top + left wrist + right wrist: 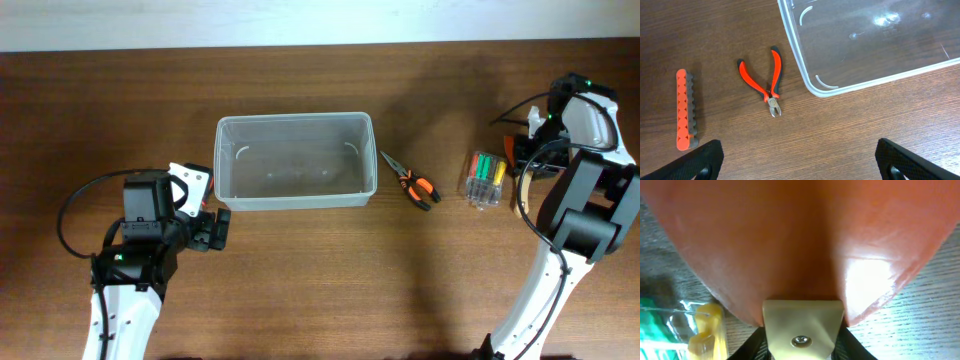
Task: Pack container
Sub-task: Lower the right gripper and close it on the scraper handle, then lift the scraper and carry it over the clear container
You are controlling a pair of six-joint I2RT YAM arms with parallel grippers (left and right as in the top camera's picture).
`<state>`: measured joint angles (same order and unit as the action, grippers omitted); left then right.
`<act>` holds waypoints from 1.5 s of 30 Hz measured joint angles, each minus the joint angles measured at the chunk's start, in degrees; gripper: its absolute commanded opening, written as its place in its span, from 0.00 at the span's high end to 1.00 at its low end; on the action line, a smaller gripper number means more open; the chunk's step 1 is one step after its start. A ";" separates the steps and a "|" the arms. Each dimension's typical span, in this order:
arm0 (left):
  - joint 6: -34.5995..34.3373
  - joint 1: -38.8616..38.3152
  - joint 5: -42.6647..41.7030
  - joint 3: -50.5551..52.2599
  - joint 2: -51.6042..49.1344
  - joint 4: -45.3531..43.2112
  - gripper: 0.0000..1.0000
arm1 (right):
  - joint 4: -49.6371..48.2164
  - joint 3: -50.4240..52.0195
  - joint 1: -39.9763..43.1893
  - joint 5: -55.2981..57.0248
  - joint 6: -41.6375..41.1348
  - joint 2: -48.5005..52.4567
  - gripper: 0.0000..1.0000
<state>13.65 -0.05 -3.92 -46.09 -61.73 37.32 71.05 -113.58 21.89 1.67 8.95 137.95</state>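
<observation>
- Container (295, 160), a large clear plastic bin with rounded corners and a rim, sat on the brown wooden tabletop (300, 310). It was at the middle of the overhead view, toward the far edge, with its long sides running left to right.
- From the left wrist, one rounded corner of the container (865, 45) filled the upper right of the view.
- A pair of cutters (765, 82) with red and black handles lay flat just beside that corner, apart from the rim, nose toward the camera.
- An orange and grey toothed strip (686, 110) lay lengthwise farther out, near the cutters but not touching them. The overhead view showed neither tool.
- The left hand (222, 228) hovered near the container's front left corner, apart from it. It was released: its fingertips (707, 157) stood wide apart at the bottom corners of its own view.
- Long-nose pliers (412, 183) with orange and black handles lay just to the right of the container, tip pointing toward it without touching.
- Farther right lay a small clear case (485, 178) holding green, yellow and red screwdrivers.
- The right hand (518, 150) was just beyond the case, close to its far right side.
- An orange-red surface (800, 240) filled the upper part of the right wrist view, with a pale plate bearing one screw (802, 327) below it. A bit of the case (685, 330) showed at the lower left.
- Whether the right hand was released or clenched, I could not tell.
</observation>
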 measured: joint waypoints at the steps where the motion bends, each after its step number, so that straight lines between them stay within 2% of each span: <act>1: -0.02 0.00 0.00 0.00 0.00 0.00 0.01 | 0.00 0.00 0.00 -0.02 -0.07 0.00 0.69; 7: 0.00 0.00 0.00 0.00 0.00 0.00 0.01 | 0.02 0.00 0.00 -0.02 -0.22 0.00 0.70; 12: -0.02 0.00 0.00 0.00 0.00 0.00 0.01 | 1.73 -0.57 0.00 -0.11 -0.22 0.13 0.78; 15: -0.02 0.00 0.00 0.00 0.00 0.00 0.01 | 4.85 -2.71 0.00 -0.55 -0.37 0.90 0.78; 20: -0.02 0.00 0.00 0.00 0.00 0.00 0.01 | 12.11 -13.38 -0.07 -2.43 -0.46 2.36 0.78; 28: 0.00 0.00 0.00 0.00 -0.02 0.04 0.01 | 25.92 -40.44 -3.08 -8.11 -0.81 2.32 0.85; 32: -0.02 0.00 0.00 0.00 -0.02 0.09 0.01 | 25.92 -48.81 -9.55 -12.17 -0.81 0.90 0.85; 36: 0.00 0.00 0.00 0.00 -0.02 0.09 0.01 | 25.81 -53.46 -19.96 -14.14 0.46 -0.24 0.91; 39: -0.02 0.00 0.00 0.00 -0.02 0.09 0.01 | 25.81 -54.23 -28.06 -14.71 2.10 -0.79 0.95; 45: -0.02 0.00 0.00 0.00 -0.04 0.09 0.01 | 25.83 -54.21 -42.07 -12.74 6.03 -0.85 0.96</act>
<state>13.63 -0.05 -3.92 -46.09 -61.78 37.41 96.88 -167.78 -20.18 -11.07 14.98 137.10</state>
